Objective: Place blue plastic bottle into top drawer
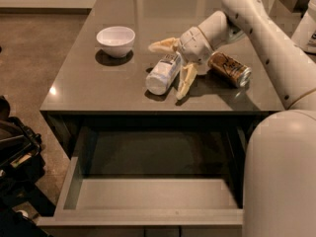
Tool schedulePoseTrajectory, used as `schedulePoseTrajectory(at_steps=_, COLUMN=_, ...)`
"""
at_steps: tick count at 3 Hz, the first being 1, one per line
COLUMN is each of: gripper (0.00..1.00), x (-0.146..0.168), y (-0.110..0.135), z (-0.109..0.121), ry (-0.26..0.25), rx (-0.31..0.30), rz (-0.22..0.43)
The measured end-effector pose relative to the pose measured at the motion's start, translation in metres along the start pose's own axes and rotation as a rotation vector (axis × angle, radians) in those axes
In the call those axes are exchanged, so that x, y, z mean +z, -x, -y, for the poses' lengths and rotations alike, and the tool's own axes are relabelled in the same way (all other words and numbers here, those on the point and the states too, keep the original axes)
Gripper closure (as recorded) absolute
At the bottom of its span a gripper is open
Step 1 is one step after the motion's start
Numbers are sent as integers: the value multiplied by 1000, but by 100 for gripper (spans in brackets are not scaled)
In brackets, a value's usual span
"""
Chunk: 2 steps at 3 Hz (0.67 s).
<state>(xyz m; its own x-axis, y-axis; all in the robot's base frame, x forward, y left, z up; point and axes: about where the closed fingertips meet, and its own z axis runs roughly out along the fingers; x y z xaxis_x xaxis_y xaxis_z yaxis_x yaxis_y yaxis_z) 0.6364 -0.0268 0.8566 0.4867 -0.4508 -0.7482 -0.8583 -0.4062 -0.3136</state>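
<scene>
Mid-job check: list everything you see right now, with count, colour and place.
Bottle: 1, clear with a pale label, lying on its side mid-counter.
Can: 1, gold-brown, lying on its side to the right of the bottle.
Bowl: 1, white, upright on the counter's left rear.
Counter: 1, grey, bearing all three.
Drawer: 1, grey, pulled open below the counter, inside bare.
Dark object: 1, black, on the floor at left; cannot identify.
Arm: 1, white, reaching in from the right.
Gripper: 1, cream fingers open, one on either side of the bottle.
</scene>
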Motion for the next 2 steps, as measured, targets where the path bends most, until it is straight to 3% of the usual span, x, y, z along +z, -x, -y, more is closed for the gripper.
schedulePoseTrajectory(at_steps=2, gripper=42, x=6, y=-3, z=1, ry=-1, rx=7, rz=2)
